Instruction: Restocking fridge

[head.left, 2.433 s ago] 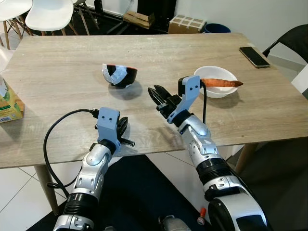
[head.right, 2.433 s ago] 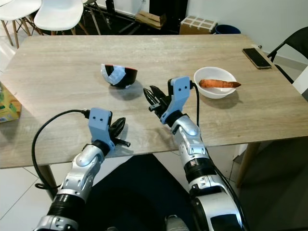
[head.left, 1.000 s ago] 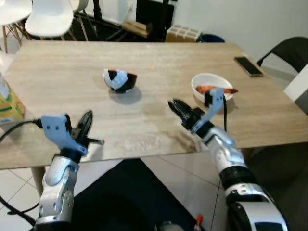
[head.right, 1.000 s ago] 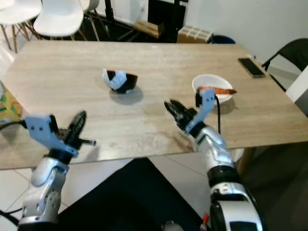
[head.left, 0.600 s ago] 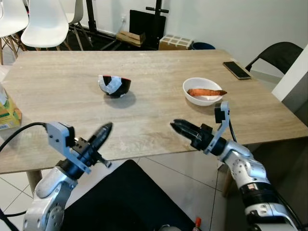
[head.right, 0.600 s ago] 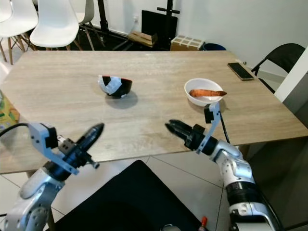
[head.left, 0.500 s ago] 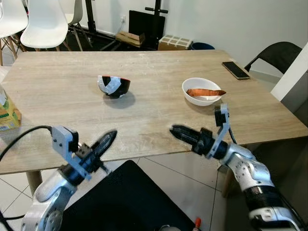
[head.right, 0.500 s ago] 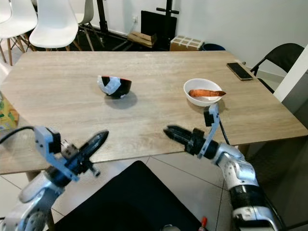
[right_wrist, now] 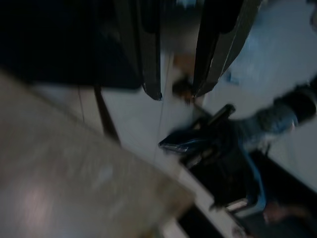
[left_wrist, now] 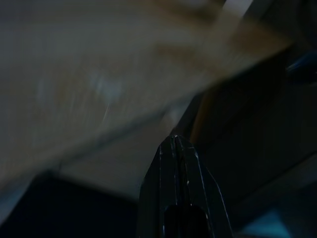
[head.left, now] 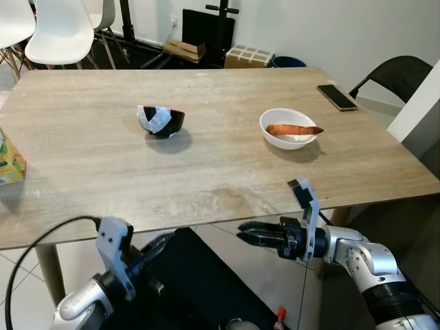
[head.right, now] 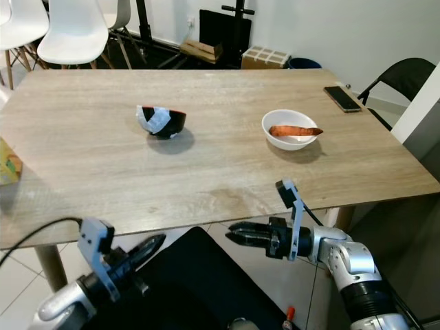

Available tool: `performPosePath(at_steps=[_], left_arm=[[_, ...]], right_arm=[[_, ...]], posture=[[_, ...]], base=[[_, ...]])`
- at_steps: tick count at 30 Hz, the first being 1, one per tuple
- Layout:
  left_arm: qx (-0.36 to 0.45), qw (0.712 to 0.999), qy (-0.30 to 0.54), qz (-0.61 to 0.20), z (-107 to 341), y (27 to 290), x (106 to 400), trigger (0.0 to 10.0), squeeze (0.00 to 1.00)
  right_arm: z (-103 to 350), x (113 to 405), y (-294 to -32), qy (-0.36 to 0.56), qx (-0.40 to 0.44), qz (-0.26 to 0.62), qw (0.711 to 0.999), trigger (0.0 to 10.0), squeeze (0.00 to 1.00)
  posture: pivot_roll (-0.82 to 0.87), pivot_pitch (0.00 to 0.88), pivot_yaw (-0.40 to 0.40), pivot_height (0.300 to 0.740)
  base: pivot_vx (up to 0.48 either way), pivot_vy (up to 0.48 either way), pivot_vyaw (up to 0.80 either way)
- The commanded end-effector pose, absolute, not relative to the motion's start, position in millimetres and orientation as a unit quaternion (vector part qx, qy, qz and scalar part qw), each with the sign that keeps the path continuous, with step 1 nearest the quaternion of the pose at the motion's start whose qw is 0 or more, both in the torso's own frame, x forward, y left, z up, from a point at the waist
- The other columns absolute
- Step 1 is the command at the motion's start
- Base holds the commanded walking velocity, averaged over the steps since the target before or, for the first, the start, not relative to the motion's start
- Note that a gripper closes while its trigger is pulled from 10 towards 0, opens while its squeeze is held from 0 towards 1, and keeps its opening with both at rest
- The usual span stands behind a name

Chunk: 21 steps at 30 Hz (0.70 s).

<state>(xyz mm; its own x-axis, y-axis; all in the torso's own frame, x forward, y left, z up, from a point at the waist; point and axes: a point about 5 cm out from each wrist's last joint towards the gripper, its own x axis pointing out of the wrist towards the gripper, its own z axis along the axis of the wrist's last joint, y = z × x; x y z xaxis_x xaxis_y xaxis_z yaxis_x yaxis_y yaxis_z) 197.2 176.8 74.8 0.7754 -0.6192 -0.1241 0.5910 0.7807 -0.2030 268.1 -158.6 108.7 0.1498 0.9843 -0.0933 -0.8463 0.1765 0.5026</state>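
Observation:
A wooden table (head.left: 89, 165) stands in front of me. On it sit a black bowl with a white wrap (head.left: 161, 122) and a white bowl (head.left: 277, 140) holding an orange sweet potato (head.left: 292, 129). Both arms are held in front of the table's near edge. My left gripper (head.left: 165, 239) is shut and empty, its fingers (left_wrist: 174, 148) pressed together in the left wrist view. My right gripper (head.left: 243, 232) points left in front of the table edge and is open and empty, with a clear gap between its fingers (right_wrist: 151, 74).
A black phone (head.left: 336, 97) lies at the table's far right corner, and a green and yellow carton (head.left: 8, 165) stands at its left edge. White chairs (head.left: 58, 31) and cardboard boxes (head.left: 249, 55) stand behind the table. A black chair (head.left: 402, 72) is on the right.
Both arms have pulled back from over the tabletop to in front of its near edge. The view has pulled back and shifted. Nothing on the table moved.

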Motion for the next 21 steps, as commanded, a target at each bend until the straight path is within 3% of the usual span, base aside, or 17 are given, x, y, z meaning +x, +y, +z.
performPosePath(at_steps=[1, 12, 16, 21], left_arm=[[-0.052, 0.939, 0.126, -0.317, 62.7, 180.3, 191.9, 10.0, 0.00], [0.003, 0.932, 0.224, -0.283, 20.2, 185.8, 171.9, 10.0, 0.00], [0.043, 0.923, 0.296, -0.243, -11.9, 202.9, 150.3, 10.0, 0.00], [0.029, 0.922, 0.327, -0.205, -26.5, 208.2, 136.6, 10.0, 0.00]], right_arm=[[98.4, 261.5, -161.2, 0.237, 0.153, 0.620, 0.732, 10.0, 0.00], [63.3, 239.5, -164.7, 0.324, 0.153, 0.604, 0.712, 10.0, 0.00], [21.0, 221.2, -175.9, 0.379, 0.152, 0.545, 0.733, 10.0, 0.00], [-10.5, 203.4, -185.6, 0.414, 0.125, 0.489, 0.758, 10.0, 0.00]], posture=[[-0.09, 0.132, -0.077, 0.740], [-0.08, 0.138, -0.072, 0.740], [-0.08, 0.141, -0.071, 0.740], [-0.08, 0.141, -0.072, 0.740]], base=[[0.000, 0.000, 0.00], [0.000, 0.000, 0.00], [0.000, 0.000, 0.00], [0.000, 0.000, 0.00]])
